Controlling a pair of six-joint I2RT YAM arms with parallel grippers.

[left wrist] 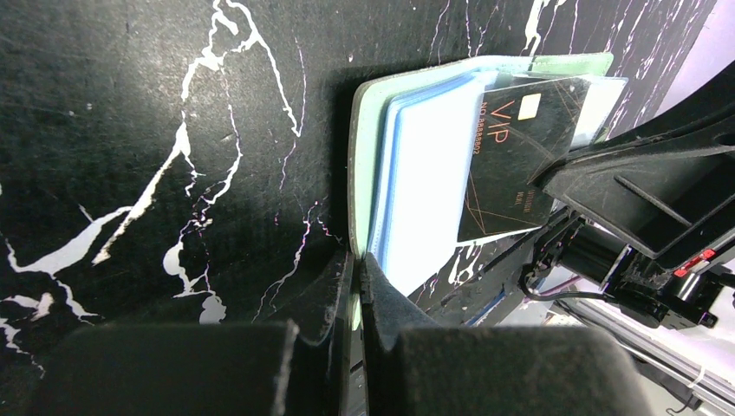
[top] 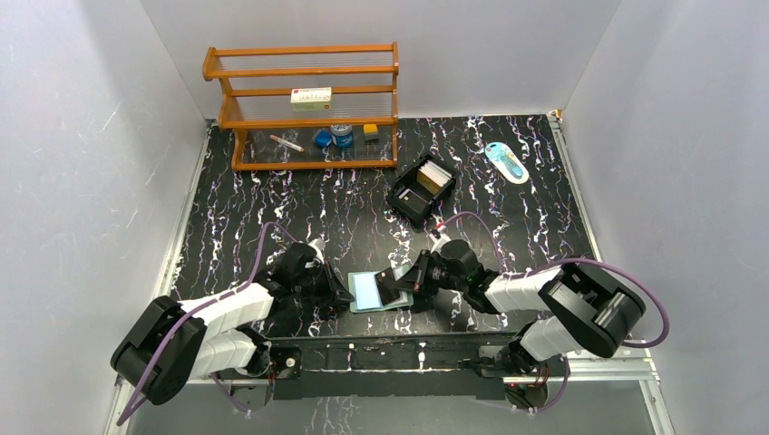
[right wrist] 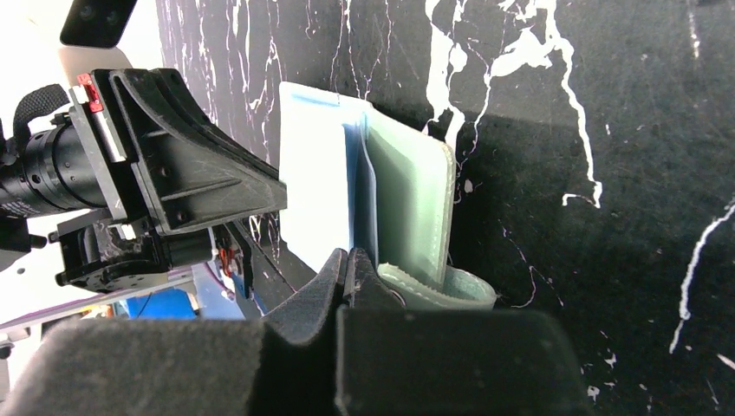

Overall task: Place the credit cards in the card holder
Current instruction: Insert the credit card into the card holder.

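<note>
Left jaws pinch shut on the cover edge of the card holder (left wrist: 425,191), open and probably floppy between both jaws. Right jaws clamp the black card (left wrist: 511,165), likely stiff and slick, by its rear end.

Black-and-white jointed arms (top: 227,308), looping purple cables (top: 261,246), matte black textured gripper fingers (left wrist: 394,316)

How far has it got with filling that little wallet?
Looks early. Done: the card holder lies open, pinched by the left jaws. In hand: the right jaws hold a black card at its pockets, not fully in. Left: more cards wait in the black box.
</note>
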